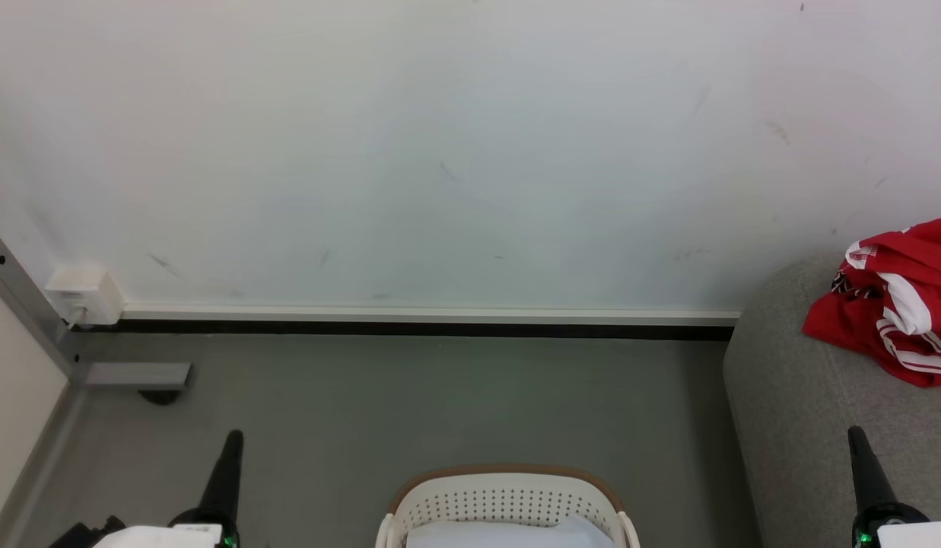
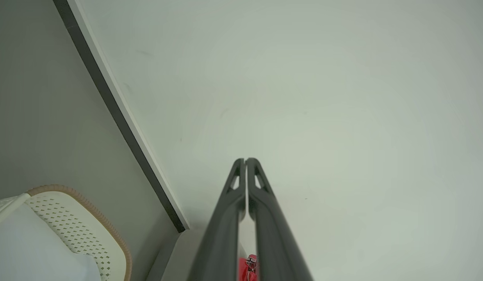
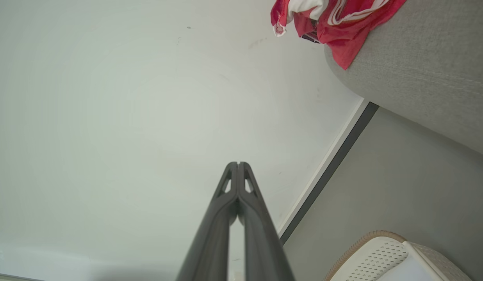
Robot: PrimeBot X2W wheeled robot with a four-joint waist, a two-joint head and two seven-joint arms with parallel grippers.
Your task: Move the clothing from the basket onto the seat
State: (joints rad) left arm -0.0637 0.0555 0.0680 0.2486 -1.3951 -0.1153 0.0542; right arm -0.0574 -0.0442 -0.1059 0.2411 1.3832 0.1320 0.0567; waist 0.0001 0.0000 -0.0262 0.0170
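A crumpled red jersey (image 1: 896,304) with white stripes lies on the grey seat (image 1: 805,426) at the right edge; it shows too in the right wrist view as jersey (image 3: 327,15) on seat (image 3: 421,78). The cream basket (image 1: 508,498) stands on the floor at bottom centre, and the part of its inside that shows is pale white. My left gripper (image 1: 233,438) is shut and empty, left of the basket. My right gripper (image 1: 854,434) is shut and empty, over the seat's near part. The basket (image 2: 81,234) (image 3: 382,257) appears in both wrist views. A red sliver (image 2: 250,267) shows between the left fingers' bases.
A white wall with a white and black baseboard (image 1: 424,321) runs across behind the grey floor (image 1: 440,403). A white socket box (image 1: 86,293) sits low on the wall at the left, beside a grey metal frame leg (image 1: 29,304) and its foot (image 1: 139,374).
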